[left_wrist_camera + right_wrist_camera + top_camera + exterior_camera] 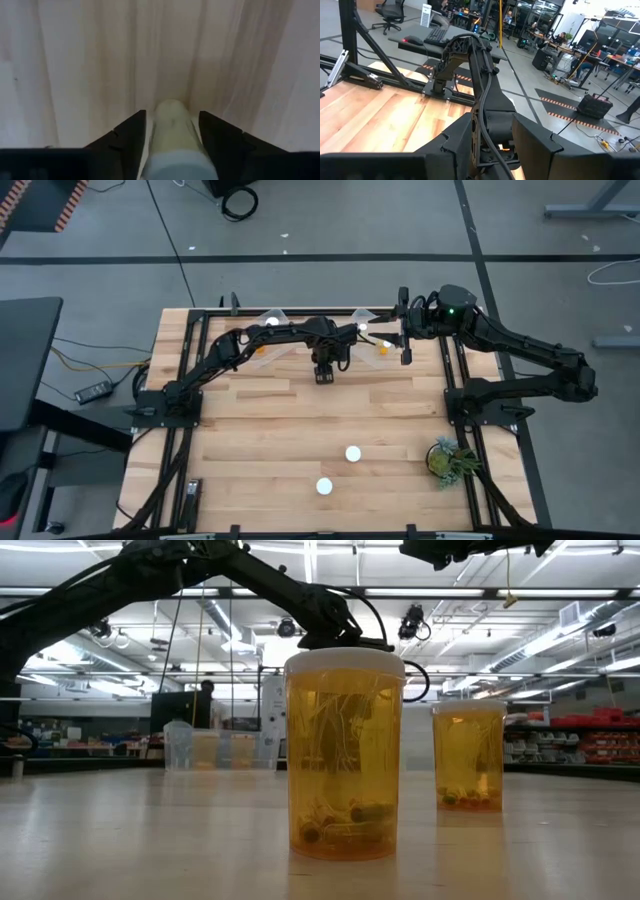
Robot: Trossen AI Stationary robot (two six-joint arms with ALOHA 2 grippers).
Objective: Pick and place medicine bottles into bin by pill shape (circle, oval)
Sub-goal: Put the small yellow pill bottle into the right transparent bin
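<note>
My left gripper (325, 374) hangs over the far middle of the table, open around a pale amber bottle (172, 135). My right gripper (405, 345) is open and empty, high over the far right, beside the clear bins (372, 316). Two white-capped bottles (352, 453) (324, 486) stand upright on their bases near the table's front. In the low view they show as a large bottle (345, 755) and a farther one (468, 755). More amber bottles (383, 348) (262, 348) lie by the bins at the far edge. My left gripper has the bottle's body (156, 132) between its two open fingers (127, 137). The fingers point down and lie along the bottle. Its white cap (180, 167) is toward the wrist and its base end (170, 107) sticks out past the fingertips. It stands on the wooden top.
A small green plant (448, 460) stands at the table's right front. The left arm (475, 65) reaches across in front of my right gripper. Black frame rails (455, 370) run along both sides. Bare wood (270, 430) lies between the bins and the two front bottles.
</note>
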